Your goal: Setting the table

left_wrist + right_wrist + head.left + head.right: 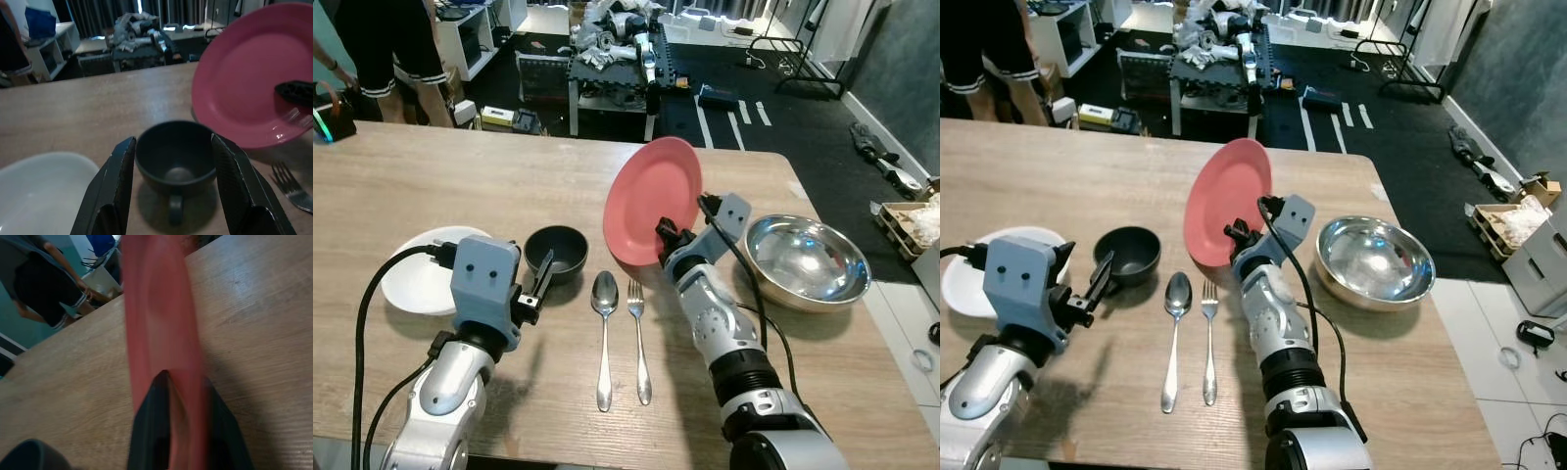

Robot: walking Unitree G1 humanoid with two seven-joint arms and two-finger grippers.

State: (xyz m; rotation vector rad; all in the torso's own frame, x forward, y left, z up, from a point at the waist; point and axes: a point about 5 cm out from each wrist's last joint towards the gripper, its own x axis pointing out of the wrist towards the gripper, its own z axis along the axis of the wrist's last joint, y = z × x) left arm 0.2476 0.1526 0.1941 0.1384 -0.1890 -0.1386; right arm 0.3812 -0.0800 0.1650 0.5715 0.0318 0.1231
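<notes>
A pink plate (651, 201) stands tilted on edge above the wooden table (509, 186), with my right gripper (666, 238) shut on its lower rim (161, 333). A dark cup (556, 254) sits left of it. My left gripper (540, 277) is open just in front of the dark cup (176, 156), one finger on each side of it and its handle pointing toward me. A spoon (604, 333) and a fork (638, 338) lie side by side in front of the plate. A white plate (423, 274) lies at the left.
A large steel bowl (808, 259) sits at the table's right end, close to my right arm. A person (396, 49) stands beyond the far left corner. Cluttered shelves and a black floor lie behind the table.
</notes>
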